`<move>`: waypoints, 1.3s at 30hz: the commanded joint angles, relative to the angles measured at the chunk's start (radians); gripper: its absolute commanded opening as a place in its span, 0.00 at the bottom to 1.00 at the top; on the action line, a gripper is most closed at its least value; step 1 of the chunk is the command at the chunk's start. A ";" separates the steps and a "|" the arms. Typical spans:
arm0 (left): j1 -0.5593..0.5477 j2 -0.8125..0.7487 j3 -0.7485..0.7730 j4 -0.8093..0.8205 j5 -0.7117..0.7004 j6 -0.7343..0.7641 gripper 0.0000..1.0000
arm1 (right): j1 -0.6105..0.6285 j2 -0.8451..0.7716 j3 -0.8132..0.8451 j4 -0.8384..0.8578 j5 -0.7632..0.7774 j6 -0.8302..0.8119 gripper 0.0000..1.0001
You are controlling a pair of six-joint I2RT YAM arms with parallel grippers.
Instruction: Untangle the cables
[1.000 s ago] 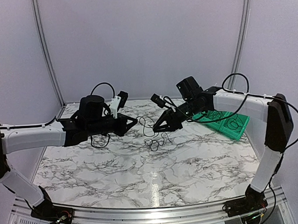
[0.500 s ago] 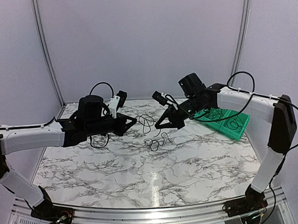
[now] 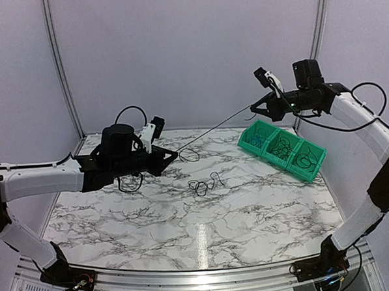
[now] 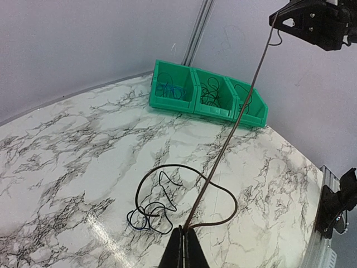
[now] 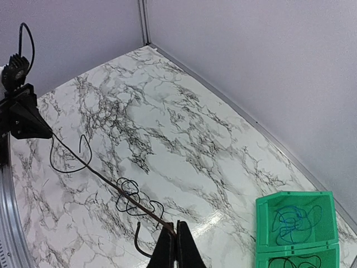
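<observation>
A dark cable (image 3: 213, 130) is stretched taut in the air between my two grippers. My left gripper (image 3: 173, 154) is shut on one end well above the table, and a slack loop of that cable (image 4: 226, 195) hangs by it. My right gripper (image 3: 253, 108) is shut on the other end, raised high above the green bin. The rest of the cables lie as a small loose wad (image 3: 203, 184) of black loops with a bit of blue on the marble, under the taut line. The wad also shows in the left wrist view (image 4: 146, 215) and the right wrist view (image 5: 129, 198).
A green three-compartment bin (image 3: 293, 168) stands at the back right, with coiled cables in each compartment, one of them blue (image 5: 293, 220). Grey walls close the back and sides. A metal rail (image 3: 188, 276) runs along the near table edge.
My right gripper has risen and swung far to the right, from beside the wad to above the bin, pulling the cable between the grippers taut. The left gripper has hardly moved.
</observation>
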 commanded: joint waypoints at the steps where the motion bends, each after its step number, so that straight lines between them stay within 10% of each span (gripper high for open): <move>1: 0.007 -0.017 0.007 -0.034 -0.011 0.011 0.00 | -0.068 -0.053 0.008 0.084 0.175 0.045 0.00; 6: 0.008 0.001 0.030 -0.066 0.003 0.012 0.01 | -0.094 -0.063 -0.018 0.098 0.254 0.023 0.00; 11: 0.006 0.012 0.041 -0.071 0.023 0.000 0.34 | -0.104 -0.050 -0.032 0.110 0.295 0.014 0.00; 39: 0.007 -0.011 0.044 -0.092 0.013 0.002 0.36 | -0.410 0.183 -0.043 0.265 0.363 0.012 0.00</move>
